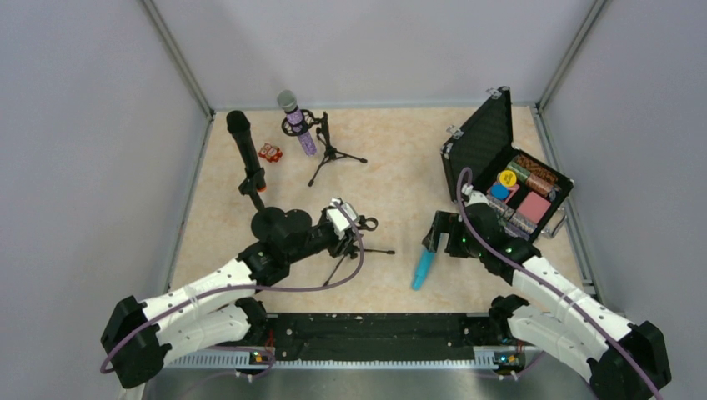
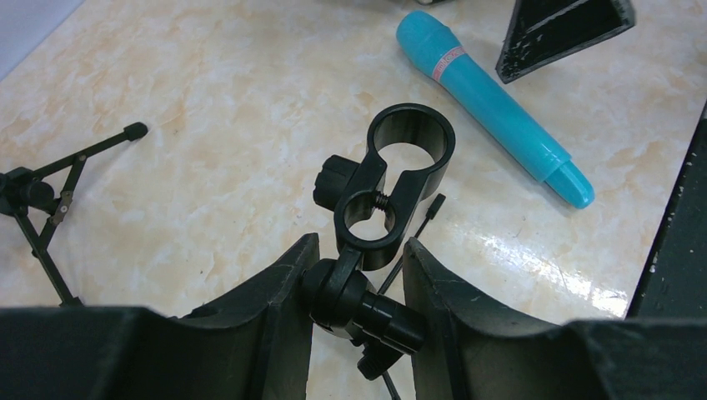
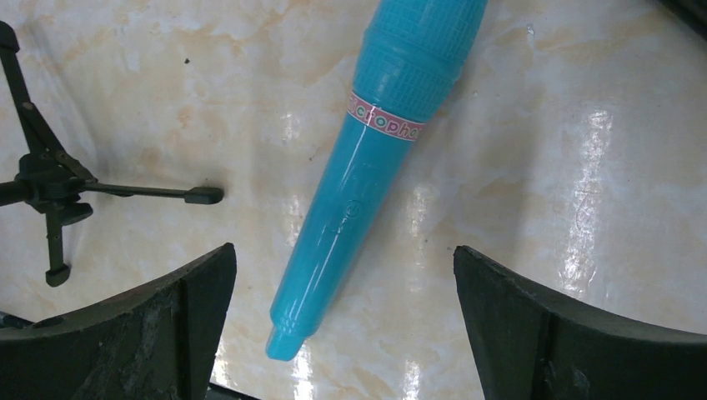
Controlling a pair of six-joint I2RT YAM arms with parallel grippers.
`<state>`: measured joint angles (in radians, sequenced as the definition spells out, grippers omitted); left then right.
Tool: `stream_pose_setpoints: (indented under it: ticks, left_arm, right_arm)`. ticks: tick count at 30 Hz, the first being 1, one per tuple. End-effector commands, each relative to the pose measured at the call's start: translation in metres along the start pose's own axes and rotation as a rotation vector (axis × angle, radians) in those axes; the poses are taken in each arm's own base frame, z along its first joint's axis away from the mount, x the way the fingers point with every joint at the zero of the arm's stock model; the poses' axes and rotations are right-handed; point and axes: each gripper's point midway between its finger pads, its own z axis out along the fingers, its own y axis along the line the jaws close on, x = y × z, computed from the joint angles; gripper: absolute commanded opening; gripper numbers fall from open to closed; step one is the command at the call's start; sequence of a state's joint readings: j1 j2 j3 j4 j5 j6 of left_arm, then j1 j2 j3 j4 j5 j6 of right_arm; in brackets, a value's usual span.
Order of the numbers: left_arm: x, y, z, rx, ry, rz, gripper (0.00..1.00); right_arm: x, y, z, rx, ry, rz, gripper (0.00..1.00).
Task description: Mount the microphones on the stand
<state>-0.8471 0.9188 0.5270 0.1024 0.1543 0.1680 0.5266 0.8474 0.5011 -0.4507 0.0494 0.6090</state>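
Quick look at where we're at: our left gripper (image 2: 360,250) has its fingers (image 2: 275,317) squeezed in on the swivel joint of the small tripod stand (image 2: 354,300), one finger pressed against each side. The stand's ring clip (image 2: 400,196) pokes up just past the fingertips, with its round opening on the far end. Over on the other side, our right gripper (image 3: 342,250) has its fingers (image 3: 534,333) spread as wide as they go, gripping nothing. The turquoise microphone (image 3: 367,175) lies flat on the table (image 3: 584,167) right in the gap between them. There's clear marble showing on both sides, so neither finger touches it. Its narrow tail end sits down between the fingers and its fat head end runs out beyond the fingertips, angled a bit rather than straight down the middle. From the left wrist view, that same mic lies out past the clip, well beyond the left fingertips. The black microphone (image 1: 244,142) with the orange end stands tilted in a holder well off to the outer side of the left fingers. The purple microphone (image 1: 302,129) sits in the ring of a second tripod stand (image 1: 327,154), far out beyond the left fingertips. An open black case (image 1: 479,142) sits beyond the right fingers.
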Motion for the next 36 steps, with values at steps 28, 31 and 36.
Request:
stream_pose_setpoints:
  ticks: [28, 31, 36]
  left_arm:
    - [-0.139, -0.027, -0.039, 0.182, -0.421, 0.167, 0.99]
    - [-0.151, -0.028, -0.043, 0.187, -0.450, 0.181, 0.99]
    - [-0.167, -0.015, -0.043, 0.132, -0.447, 0.204, 0.99]
  right_arm:
    - [-0.002, 0.006, 0.045, 0.008, 0.049, -0.049, 0.74]
    - [0.001, 0.008, 0.052, 0.026, 0.068, -0.078, 0.73]
    - [0.011, 0.016, 0.066, 0.050, 0.114, -0.172, 0.72]
